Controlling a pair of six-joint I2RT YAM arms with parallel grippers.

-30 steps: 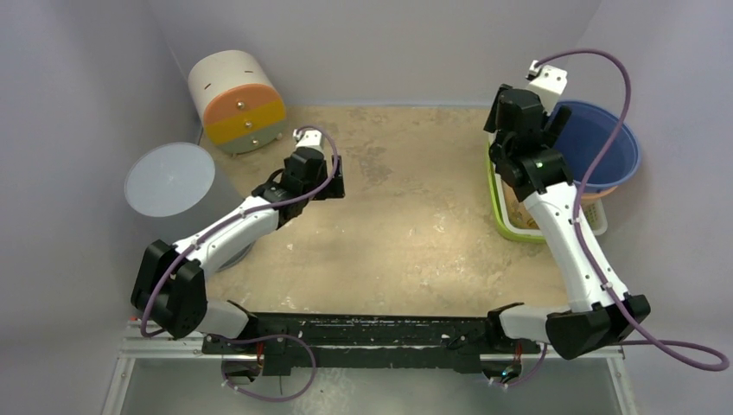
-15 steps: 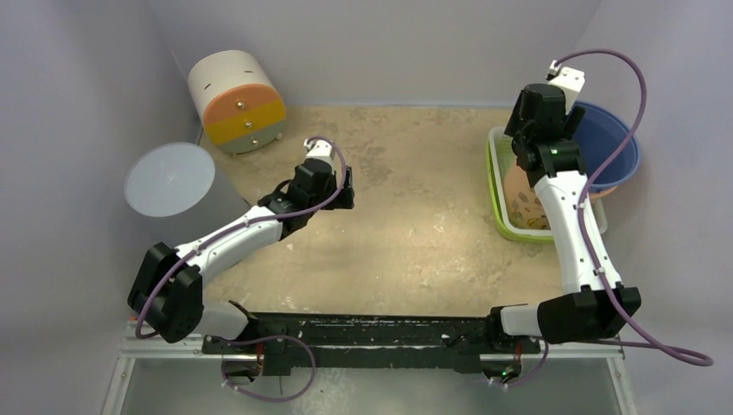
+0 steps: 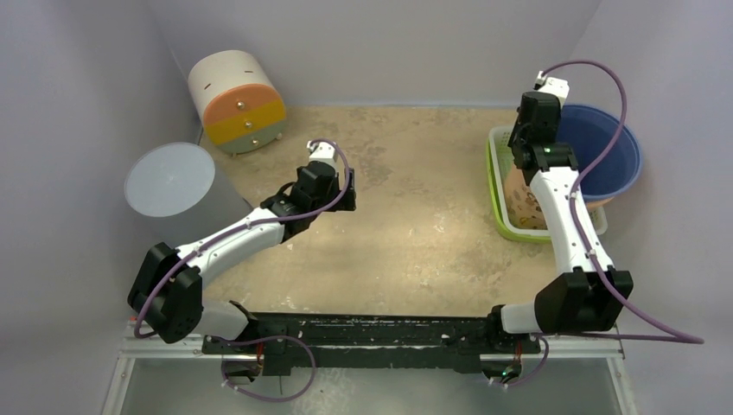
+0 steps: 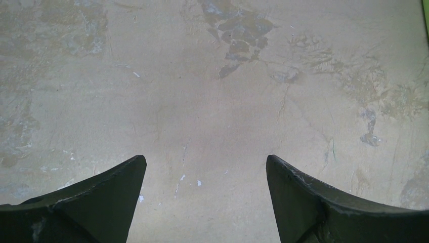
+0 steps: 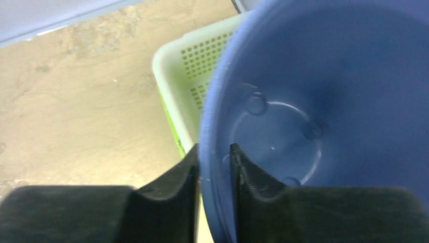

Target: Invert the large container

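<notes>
right fingers [image 5: 169,195] pinch far-right blue tub [image 5: 329,76] by its rim, a hold for flipping it; left fingers [image 4: 86,207] spread & idle over desk [image 4: 212,101].

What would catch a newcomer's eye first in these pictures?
The large blue plastic bucket at the far right stands out, its rim pinched by the right gripper, beside a lime-green perforated basket. At far left lies a cream cylindrical drawer box with orange, yellow and green fronts; the left gripper hangs open over the table.

blue container [image 5: 349,66]: smooth plastic, slight sheen. green basket [image 5: 200,63]: perforated plastic. tabletop [image 4: 202,101]: matt, mottled, scuffed, stained.
</notes>
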